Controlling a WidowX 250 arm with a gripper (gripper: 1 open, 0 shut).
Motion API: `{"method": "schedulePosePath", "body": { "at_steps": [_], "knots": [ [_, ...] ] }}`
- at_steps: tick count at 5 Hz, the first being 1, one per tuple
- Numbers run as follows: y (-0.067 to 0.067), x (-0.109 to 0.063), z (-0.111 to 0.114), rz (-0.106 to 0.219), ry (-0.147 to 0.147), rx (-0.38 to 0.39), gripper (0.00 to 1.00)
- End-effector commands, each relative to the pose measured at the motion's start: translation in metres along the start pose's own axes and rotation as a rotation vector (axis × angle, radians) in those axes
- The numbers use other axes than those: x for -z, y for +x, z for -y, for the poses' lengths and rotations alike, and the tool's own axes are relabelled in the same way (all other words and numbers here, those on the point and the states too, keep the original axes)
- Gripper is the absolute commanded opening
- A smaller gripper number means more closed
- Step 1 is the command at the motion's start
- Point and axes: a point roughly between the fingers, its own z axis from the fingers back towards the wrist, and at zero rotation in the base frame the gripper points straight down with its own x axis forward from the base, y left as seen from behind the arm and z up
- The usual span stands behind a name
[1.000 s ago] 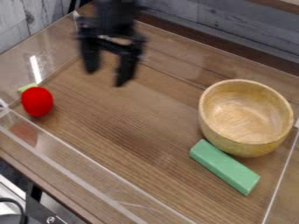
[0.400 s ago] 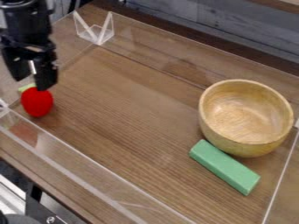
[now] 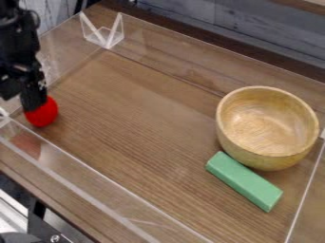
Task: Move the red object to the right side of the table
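Note:
The red object point(image 3: 45, 114), a small matte red toy fruit, lies near the left edge of the brown wood-grain table point(image 3: 140, 133). My black gripper point(image 3: 26, 93) hangs right over it, pointing down. Its fingers stand apart around the fruit's upper left side, open. Whether the fingers touch the fruit I cannot tell. The gripper hides the fruit's top.
A wooden bowl point(image 3: 267, 93) stands at the right, and a flat green block point(image 3: 244, 180) lies just in front of it. Low clear acrylic walls point(image 3: 76, 185) border the table. A small clear bracket point(image 3: 102, 31) stands at the back left.
The gripper has swung from the table's back middle to the left edge and come down over the red object. Its jaws stayed open. The fruit, bowl and block have not moved.

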Motion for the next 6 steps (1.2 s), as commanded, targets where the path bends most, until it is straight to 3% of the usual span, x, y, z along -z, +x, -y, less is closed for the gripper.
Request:
{"method": "schedulePosePath", "body": {
  "at_steps": [1, 3, 4, 5, 6],
  "knots": [
    [0.004, 0.014, -0.009, 0.016, 0.005, -0.015, 1.0],
    [0.015, 0.044, -0.016, 0.014, -0.007, -0.048, 1.0],
    [0.024, 0.043, -0.022, 0.015, -0.019, -0.086, 0.0],
    [0.032, 0.043, -0.028, 0.019, -0.032, -0.124, 0.0],
    [0.037, 0.041, -0.028, 0.016, -0.044, -0.21, 1.0]
  ]
}}
